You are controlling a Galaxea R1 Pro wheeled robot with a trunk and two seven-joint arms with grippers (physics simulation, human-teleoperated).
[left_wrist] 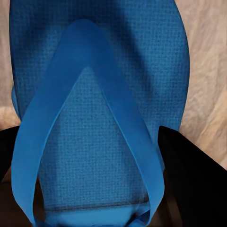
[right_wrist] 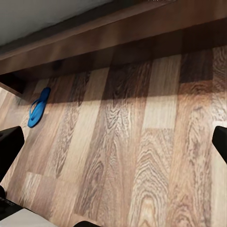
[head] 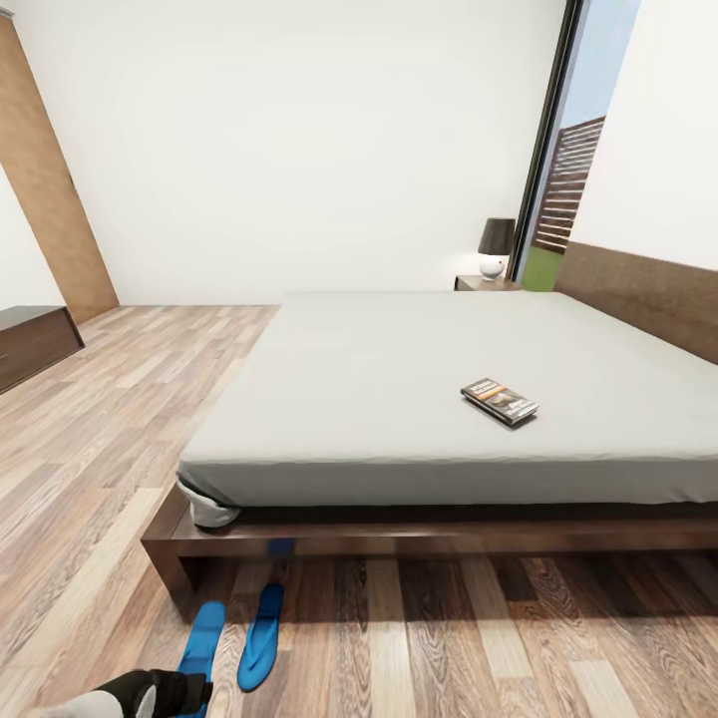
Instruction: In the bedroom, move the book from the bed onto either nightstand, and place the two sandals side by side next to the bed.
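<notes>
Left gripper (left_wrist: 101, 189) — my fingers straddle one sandal (left_wrist: 99, 94) on the floor by the bed (head: 419, 519), whether clamped I can't tell | light, floppy foam — grip sole edges | right gripper (right_wrist: 113, 146) fingers apart.

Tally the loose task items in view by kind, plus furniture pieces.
Sandals: 2 — one lying on the floor by the bed frame, the other beside it, at the left gripper
Book: 1, on the mattress
Bed: 1
Nightstand: 1, with a lamp
Dresser: 1
Total: 6
</notes>
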